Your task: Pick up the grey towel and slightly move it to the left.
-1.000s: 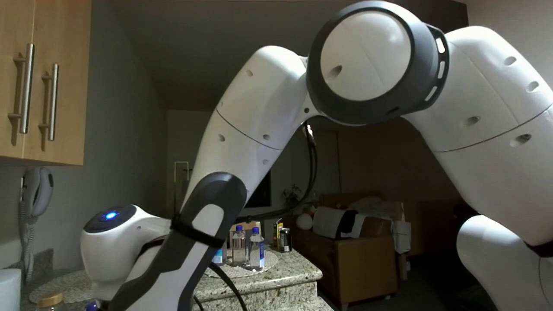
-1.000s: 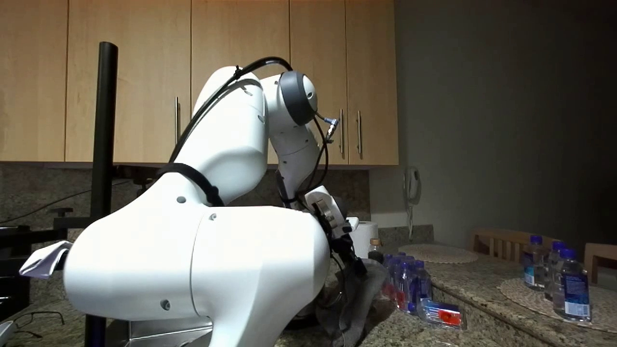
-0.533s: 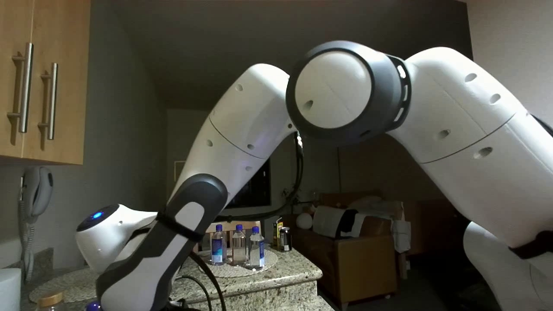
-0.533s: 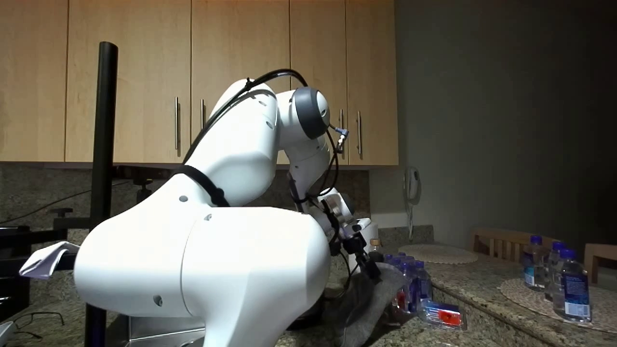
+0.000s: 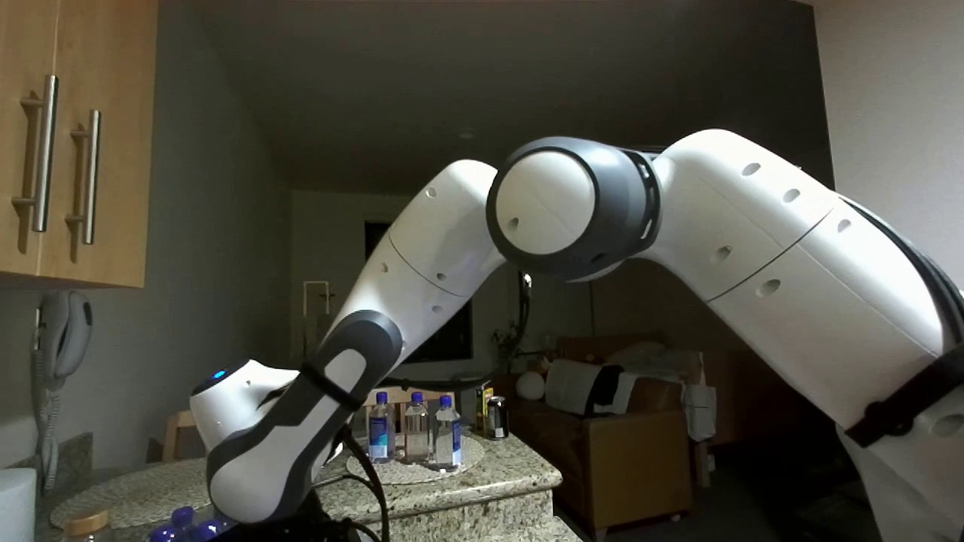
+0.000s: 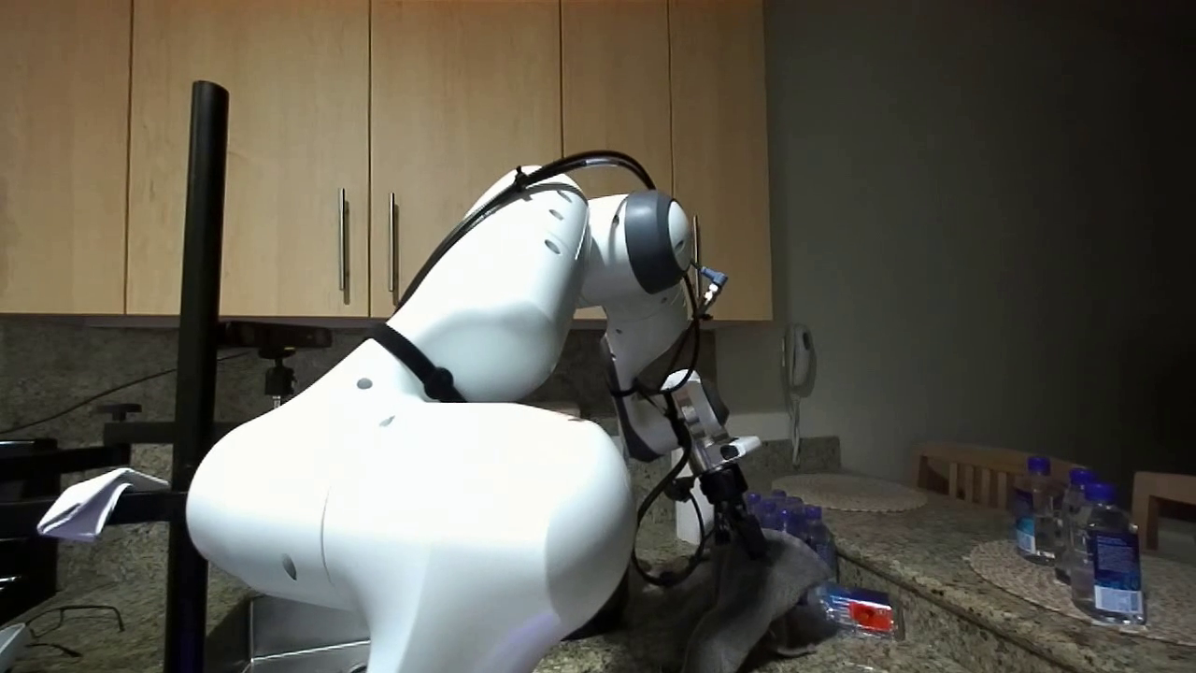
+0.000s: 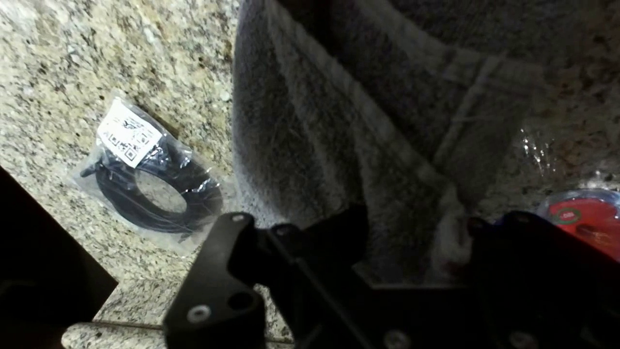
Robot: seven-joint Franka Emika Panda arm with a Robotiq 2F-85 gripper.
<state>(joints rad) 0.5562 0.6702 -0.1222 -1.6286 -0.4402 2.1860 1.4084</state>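
The grey towel (image 6: 747, 608) hangs from my gripper (image 6: 745, 547) over the granite counter in an exterior view, with its lower folds low over or on the surface. In the wrist view the towel (image 7: 310, 135) fills the upper middle with loose folds. My gripper (image 7: 380, 232) is shut on a bunched part of it there. Cloth shows between the dark fingers and seems to cover the right one. The fingertips are dark and hard to make out. In an exterior view only the dark top of the gripper (image 5: 290, 527) shows at the bottom edge, and the towel is out of view.
A bagged black ring (image 7: 160, 189) lies on the counter beside the towel. A red-labelled clear package (image 6: 864, 612) and several blue-capped bottles (image 6: 790, 514) stand close by the towel. More bottles (image 6: 1107, 551) stand on a raised ledge. A paper towel roll (image 6: 690, 505) is behind the gripper.
My gripper has moved right in an exterior view and the grey towel has moved along with it, now partly in front of the bottles. The arm's elbow has come down and stretched out.
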